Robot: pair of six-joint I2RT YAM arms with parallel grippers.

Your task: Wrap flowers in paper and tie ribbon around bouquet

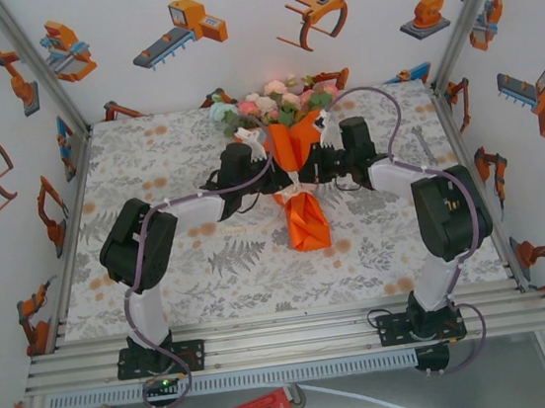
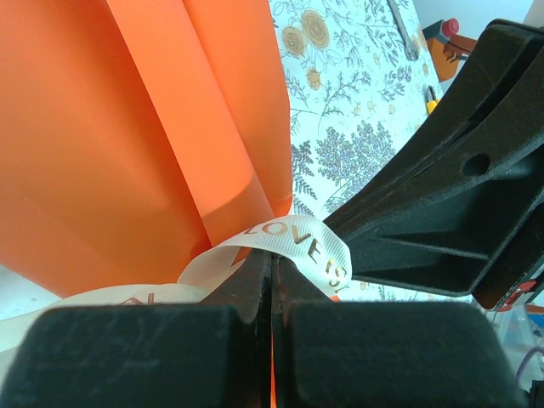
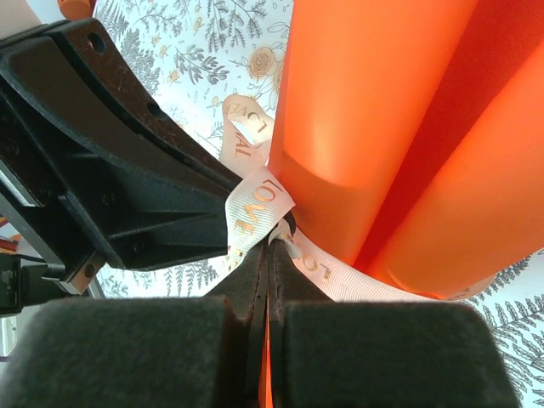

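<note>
Ribbon (image 2: pixel 302 242) at bouquet (image 1: pixel 293 142) waist, clamped by left gripper (image 2: pixel 272 272) and right gripper (image 3: pixel 270 255); uneven pull risks slippage, crumpled paper (image 3: pixel 382 127).

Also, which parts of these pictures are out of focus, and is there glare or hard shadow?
Left wrist: the near fingers are blurred, while the ribbon print is sharp. Right wrist: the same, and a dark shadow lies in the paper fold. Top external: even light, no glare, the flowers look a little washed out.
</note>
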